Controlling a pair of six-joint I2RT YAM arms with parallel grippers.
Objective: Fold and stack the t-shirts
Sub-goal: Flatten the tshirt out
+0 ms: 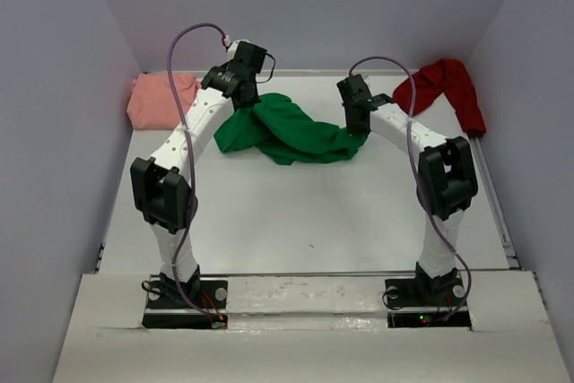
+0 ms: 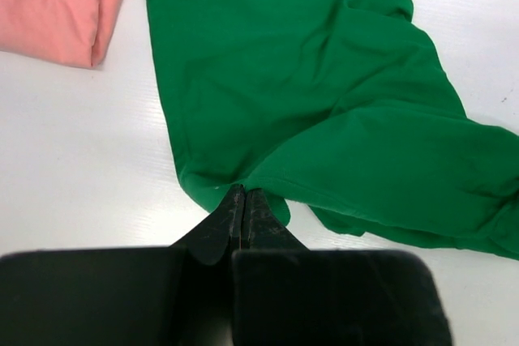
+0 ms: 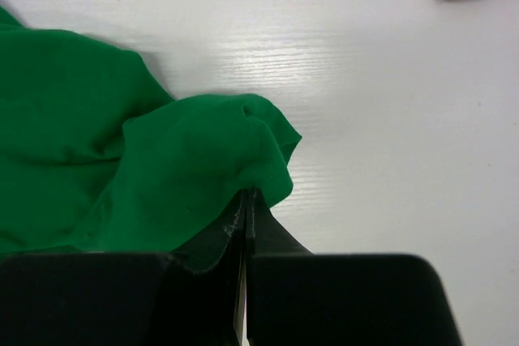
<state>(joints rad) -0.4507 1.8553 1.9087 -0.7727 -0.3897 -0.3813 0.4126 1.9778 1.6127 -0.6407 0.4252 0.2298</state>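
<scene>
We list: both arms elbow-up, reaching forward; left pincer point(image 2: 243, 198) and right pincer point(image 3: 246, 198) each clamped on green t-shirt point(image 1: 296, 136) edges.

A white table point(image 1: 296, 221) with a faint wood grain and a soft sheen fills the middle of the space. Plain pale grey-lilac panels close it in: a back wall point(image 1: 314, 6) rising from its far edge, and a left wall point(image 1: 54, 132) and a right wall point(image 1: 543, 87) slanting up from its sides. A thin metal rail point(image 1: 499, 213) runs along the table's right edge, a flat, scuffed white board point(image 1: 305, 334) lies across its near edge, and the light is even and soft, leaving only weak shadows on the table's top.
</scene>
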